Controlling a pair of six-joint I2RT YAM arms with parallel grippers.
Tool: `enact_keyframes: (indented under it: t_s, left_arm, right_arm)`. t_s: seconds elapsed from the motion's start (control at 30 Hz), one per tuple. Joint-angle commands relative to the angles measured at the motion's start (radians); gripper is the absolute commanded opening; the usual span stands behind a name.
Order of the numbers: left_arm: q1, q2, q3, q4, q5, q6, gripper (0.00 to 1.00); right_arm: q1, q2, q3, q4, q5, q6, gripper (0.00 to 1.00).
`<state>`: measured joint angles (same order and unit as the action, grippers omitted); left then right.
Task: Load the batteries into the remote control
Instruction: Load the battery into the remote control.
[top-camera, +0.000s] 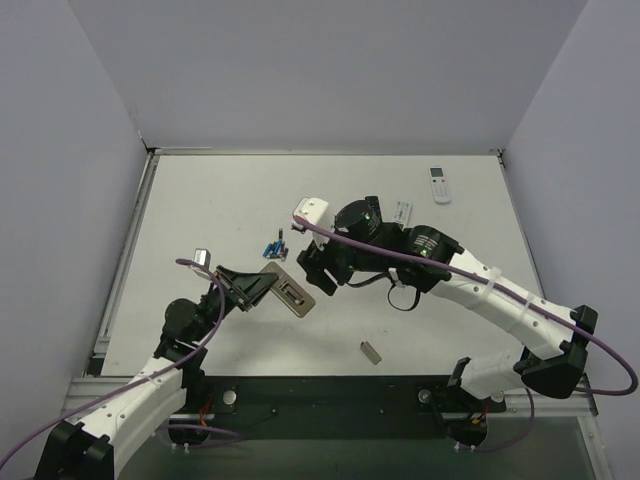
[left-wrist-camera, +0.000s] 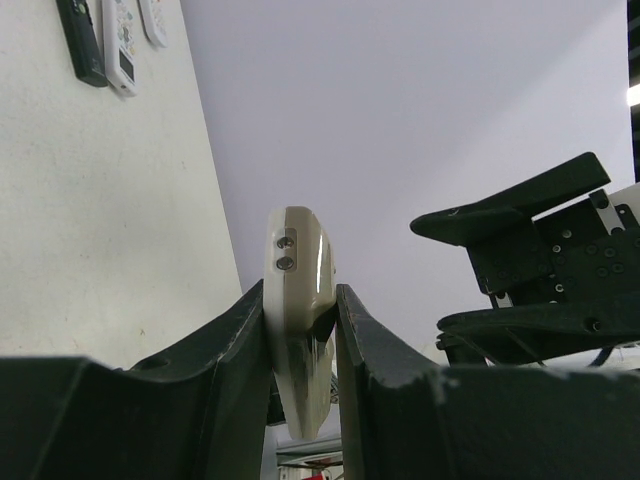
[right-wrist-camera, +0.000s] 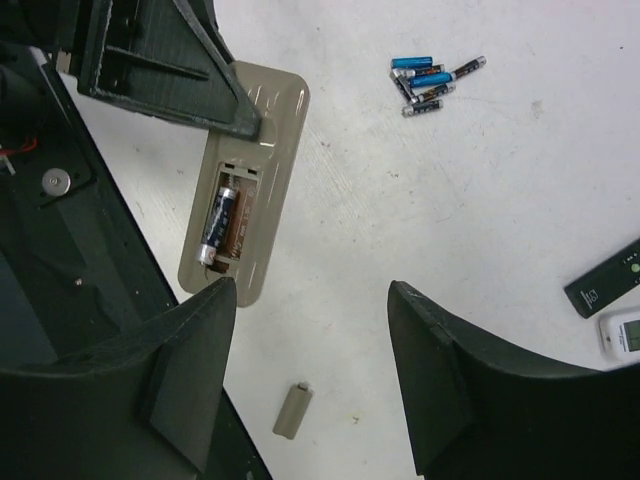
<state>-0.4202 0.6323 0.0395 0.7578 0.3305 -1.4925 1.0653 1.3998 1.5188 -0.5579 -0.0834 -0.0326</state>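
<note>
The remote control (top-camera: 296, 298) lies grey-tan back up, its end held by my left gripper (top-camera: 262, 285), which is shut on its back and front; the left wrist view shows its edge (left-wrist-camera: 300, 270) between the fingers. In the right wrist view the remote control (right-wrist-camera: 270, 110) has an open recess with one dark battery (right-wrist-camera: 218, 222) in the left slot. Several loose blue and dark batteries (right-wrist-camera: 432, 80) lie in a pile beyond it, also in the top view (top-camera: 275, 250). My right gripper (right-wrist-camera: 310, 290) is open and empty, hovering just beside the remote's free end (top-camera: 320, 266).
The grey battery cover (right-wrist-camera: 292, 410) lies loose near the table's front edge (top-camera: 371, 352). A white remote (top-camera: 438, 183) and another remote (top-camera: 403, 212) lie at the back right. A slim black remote (right-wrist-camera: 603, 285) lies at the right.
</note>
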Motion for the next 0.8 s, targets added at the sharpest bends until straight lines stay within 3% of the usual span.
enact_keyframes:
  t_s: [0.0,0.13,0.37,0.77]
  left_arm:
    - [-0.003,0.010,-0.055,0.071,0.053,-0.018,0.00]
    - [-0.003,0.036,-0.046,0.083,0.077,-0.023,0.00]
    - [-0.003,0.061,0.000,0.090,0.123,-0.020,0.00]
    - [-0.003,0.079,0.049,0.107,0.193,0.000,0.00]
  right_arm:
    - [-0.037,-0.099,-0.100,0.099,-0.254,-0.189,0.59]
    - [-0.038,-0.168,-0.247,0.245,-0.378,-0.294,0.63]
    - [-0.041,-0.174,-0.292,0.271,-0.512,-0.403,0.62]
    - [-0.074,-0.107,-0.278,0.248,-0.685,-0.489,0.37]
